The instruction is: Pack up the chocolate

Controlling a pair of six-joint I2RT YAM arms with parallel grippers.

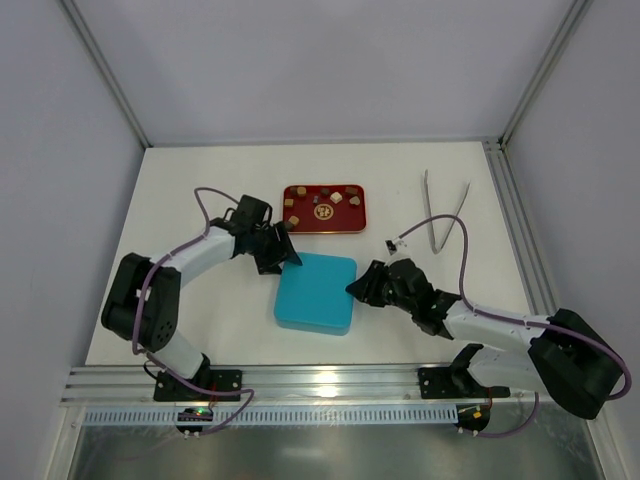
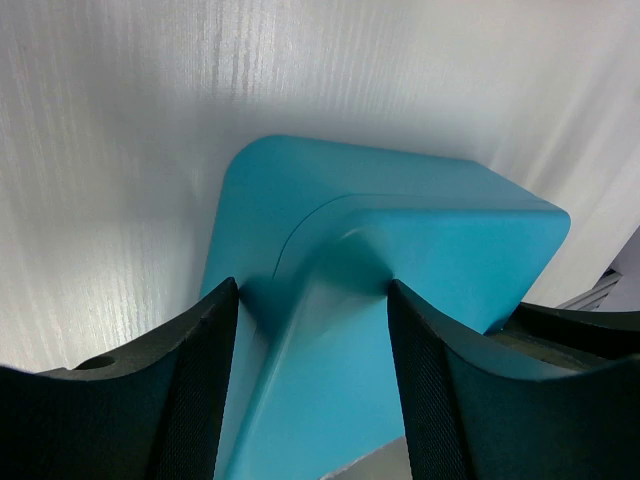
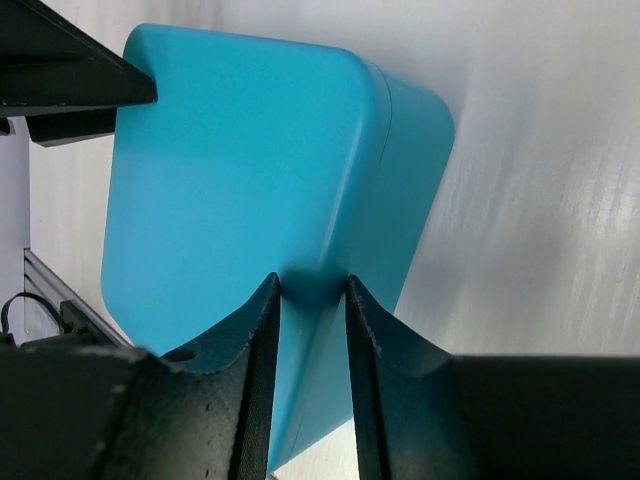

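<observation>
The chocolate (image 1: 322, 205) lies loose in a red tray (image 1: 345, 226) at the far side of the bench (image 1: 200, 180), none of it packed. The teal box (image 1: 316, 292) sits shut just in front of the tray, and tongs (image 1: 443, 212) lie well off to the right.

The left tool (image 1: 283, 252) is part open around the box's far-left corner, a finger on each side of it. The right tool (image 1: 360, 287) has its jaws narrow about the box's right edge, with teal filling the gap. I cannot tell whether that pinch is firm.

The likely step is opening the box, and both holds look risky. A rounded corner gives the left fingers little to bite on, so they may slide off once the right side pulls. The right pinch takes only a thin edge and could slip. If it catches base and lid together, the whole box would tip rather than open. A box that skids away could strike the tray and scatter the pieces.
</observation>
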